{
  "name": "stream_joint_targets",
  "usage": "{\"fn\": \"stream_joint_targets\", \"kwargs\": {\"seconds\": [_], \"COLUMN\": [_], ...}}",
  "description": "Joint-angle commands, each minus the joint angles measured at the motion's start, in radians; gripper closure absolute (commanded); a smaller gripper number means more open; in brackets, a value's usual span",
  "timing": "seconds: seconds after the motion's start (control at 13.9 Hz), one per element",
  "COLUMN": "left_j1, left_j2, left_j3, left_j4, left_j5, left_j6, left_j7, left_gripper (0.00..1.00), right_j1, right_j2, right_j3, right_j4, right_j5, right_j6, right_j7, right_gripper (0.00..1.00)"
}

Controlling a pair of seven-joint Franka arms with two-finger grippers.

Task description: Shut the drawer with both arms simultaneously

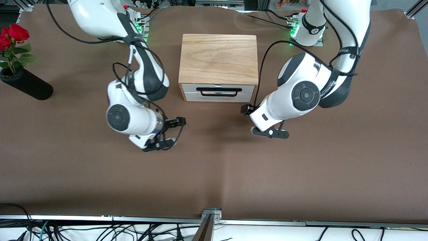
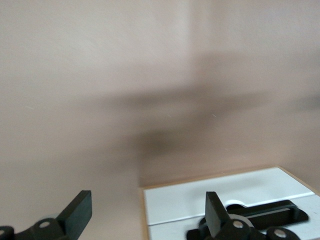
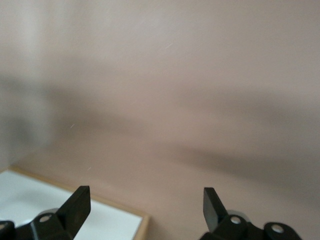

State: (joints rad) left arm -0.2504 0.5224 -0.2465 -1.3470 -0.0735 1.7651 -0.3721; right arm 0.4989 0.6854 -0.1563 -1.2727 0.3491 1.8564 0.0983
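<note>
The light oak box [image 1: 218, 58] stands mid-table with the drawer's white front [image 1: 219, 92] and thin black wire handle [image 1: 219, 91] facing the front camera. The front looks flush with the box. My right gripper [image 1: 179, 121] hangs high over the table, off the drawer front's corner toward the right arm's end. It is open and empty [image 3: 146, 195], and the white front [image 3: 60, 210] shows by one finger. My left gripper [image 1: 246, 109] hangs high off the other corner, open and empty [image 2: 148, 200]. The white front [image 2: 190, 200] and handle [image 2: 270, 212] show by its finger.
A black vase [image 1: 28, 85] with red roses [image 1: 11, 35] stands near the table's edge at the right arm's end. Brown cloth [image 1: 214, 174] covers the table between the box and the front edge. Black cables hang from both arms.
</note>
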Motion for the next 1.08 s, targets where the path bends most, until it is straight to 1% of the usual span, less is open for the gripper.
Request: {"fn": "stream_joint_targets", "kwargs": {"seconds": [0.0,0.22,0.29,0.36,0.43,0.5,0.58,0.65,0.72,0.79,0.86,0.94,1.01], "left_j1": [0.075,0.169,0.19,0.195,0.197,0.194,0.2,0.232,0.229,0.18,0.131,0.113,0.12], "left_j2": [-0.064,-0.146,-0.168,-0.186,-0.218,-0.264,-0.283,-0.304,-0.346,-0.385,-0.396,-0.395,-0.397], "left_j3": [-0.002,-0.005,-0.004,-0.001,0.001,0.009,0.01,0.019,0.06,0.143,0.245,0.309,0.312], "left_j4": [0.0,0.002,0.002,0.002,0.002,-0.017,-0.02,-0.024,-0.065,-0.119,-0.133,-0.135,-0.138], "left_j5": [0.06,0.061,0.063,0.07,0.122,0.162,0.161,0.153,0.152,0.143,0.102,0.037,0.011], "left_j6": [-0.058,-0.108,-0.14,-0.174,-0.194,-0.194,-0.197,-0.197,-0.194,-0.184,-0.184,-0.182,-0.182], "left_j7": [-0.004,-0.002,-0.002,-0.002,-0.001,0.027,0.076,0.164,0.261,0.345,0.39,0.424,0.429], "left_gripper": [0.0,0.0,0.0,0.0,0.0,0.0,0.0,0.0,0.0,0.0,0.0,0.0,0.0], "right_j1": [0.004,0.004,0.006,0.006,0.006,0.003,0.003,-0.003,-0.011,-0.031,-0.058,-0.077,-0.088], "right_j2": [-0.013,-0.013,-0.013,-0.035,-0.055,-0.058,-0.059,-0.07,-0.091,-0.107,-0.128,-0.151,-0.176], "right_j3": [-0.093,-0.198,-0.221,-0.239,-0.258,-0.282,-0.302,-0.313,-0.318,-0.318,-0.313,-0.309,-0.307], "right_j4": [0.013,0.039,0.044,0.044,0.044,0.044,0.043,0.044,0.043,0.042,0.042,0.041,0.035], "right_j5": [-0.015,-0.013,-0.012,-0.013,-0.013,-0.012,-0.009,-0.009,-0.016,-0.016,-0.015,-0.013,-0.018], "right_j6": [-0.01,-0.016,-0.017,-0.019,-0.014,-0.009,-0.009,-0.014,-0.016,-0.013,-0.011,-0.014,-0.017], "right_j7": [-0.005,-0.003,-0.002,-0.003,-0.005,-0.005,-0.005,-0.005,-0.006,-0.005,-0.006,-0.006,-0.003], "right_gripper": [0.0,0.0,0.0,0.0,0.0,0.0,0.0,0.0,0.0,0.0,0.0,0.0,0.0]}}
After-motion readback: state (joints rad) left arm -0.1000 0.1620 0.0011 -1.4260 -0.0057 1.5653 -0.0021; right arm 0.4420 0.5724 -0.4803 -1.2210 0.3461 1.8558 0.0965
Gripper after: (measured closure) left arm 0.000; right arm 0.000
